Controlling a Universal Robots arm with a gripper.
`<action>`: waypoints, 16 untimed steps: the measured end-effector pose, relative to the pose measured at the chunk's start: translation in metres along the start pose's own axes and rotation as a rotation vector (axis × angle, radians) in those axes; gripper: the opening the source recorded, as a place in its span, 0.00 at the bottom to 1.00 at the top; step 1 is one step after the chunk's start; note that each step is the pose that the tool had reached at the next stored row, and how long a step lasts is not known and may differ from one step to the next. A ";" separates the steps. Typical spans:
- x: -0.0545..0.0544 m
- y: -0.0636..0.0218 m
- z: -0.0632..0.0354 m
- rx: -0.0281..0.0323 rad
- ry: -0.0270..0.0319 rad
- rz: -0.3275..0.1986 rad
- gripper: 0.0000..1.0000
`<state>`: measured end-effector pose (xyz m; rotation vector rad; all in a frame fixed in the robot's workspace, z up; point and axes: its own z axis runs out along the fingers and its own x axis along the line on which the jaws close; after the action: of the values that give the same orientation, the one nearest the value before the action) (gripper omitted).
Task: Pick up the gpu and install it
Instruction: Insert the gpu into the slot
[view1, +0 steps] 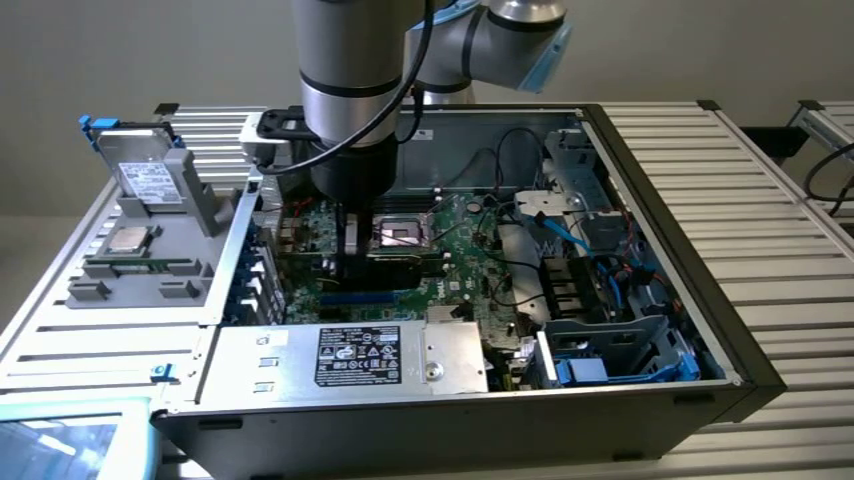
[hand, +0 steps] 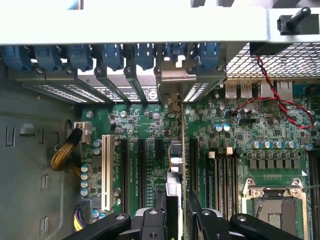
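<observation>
The gpu (hand: 176, 150) shows edge-on in the wrist view. It is a thin upright strip with a green board edge, standing among the long slots of the motherboard (hand: 150, 120). Its flat faces are hidden, and whether its lower edge sits fully in a slot cannot be told. The gripper (hand: 176, 207) pinches it, with one black finger (hand: 196, 212) against each face; the fingers' bases are cut off by the frame edge. A metal bracket (hand: 177, 75) lies in line with the card, against the row of rear slot covers. In the exterior view the gripper (view1: 354, 250) reaches down inside the case (view1: 667, 400), and the card is hard to make out under the arm (view1: 350, 70).

The motherboard is green and crowded with small silver capacitors. A white slot (hand: 106, 170) and black slots (hand: 141, 170) run parallel to the card. Blue plastic latches (hand: 112, 55) cap the perforated grey covers. A yellow braided cable (hand: 62, 155) curls near the white slot. A twisted red-and-black wire (hand: 280, 102) crosses toward the square metal socket (hand: 272, 210), which is partly cut off.

Slots lie close on both sides of the card, so room there is tight. A silver box (view1: 347, 360) borders the board inside the case's near wall. Outside the case, on the exterior view's left, a grey tray (view1: 147, 250) carries a square silver chip (view1: 130, 238), well apart from the gripper.
</observation>
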<state>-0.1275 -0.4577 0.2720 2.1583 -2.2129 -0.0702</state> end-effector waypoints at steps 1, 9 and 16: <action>0.000 0.0000 0.0000 -0.0001 0.0000 0.000 0.28; 0.003 0.0000 0.0005 -0.0003 0.0003 -0.003 0.28; 0.002 -0.0001 0.0009 -0.0003 -0.0005 -0.003 0.28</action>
<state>-0.1275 -0.4593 0.2711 2.1616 -2.2099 -0.0712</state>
